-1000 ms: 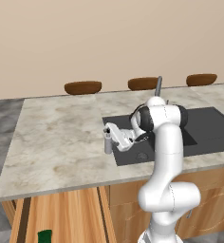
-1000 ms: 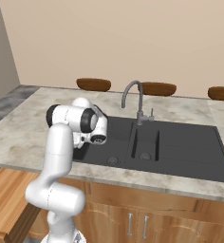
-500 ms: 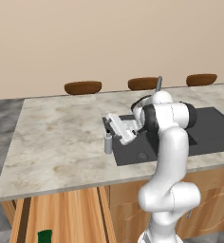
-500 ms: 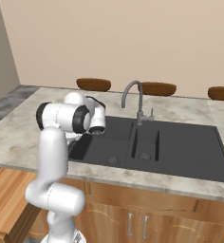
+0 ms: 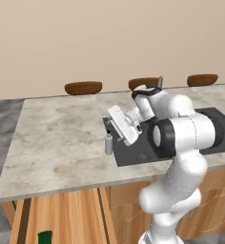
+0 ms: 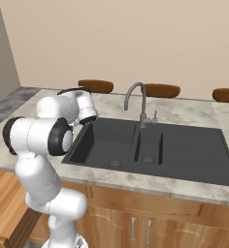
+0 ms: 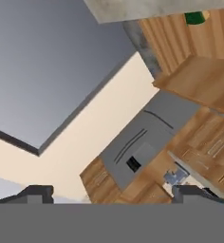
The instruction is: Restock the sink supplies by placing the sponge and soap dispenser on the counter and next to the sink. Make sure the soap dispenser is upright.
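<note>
Gripper (image 5: 115,125) is spread wide and carrying nothing, tipped up and off toward the room above the counter (image 5: 57,138). Just below it, the soap dispenser (image 5: 108,143) stands upright on the counter right beside the sink (image 5: 133,152), clear of the fingers. That is 1 of 2 items placed, it seems. The sponge (image 7: 195,18), probably that green bit low among the cabinets, remains to fetch.

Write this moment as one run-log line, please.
slim light-grey soap dispenser: upright on marble counter, beside dark sink | gripper: open, empty, raised above it | green sponge: low by cabinets
</note>
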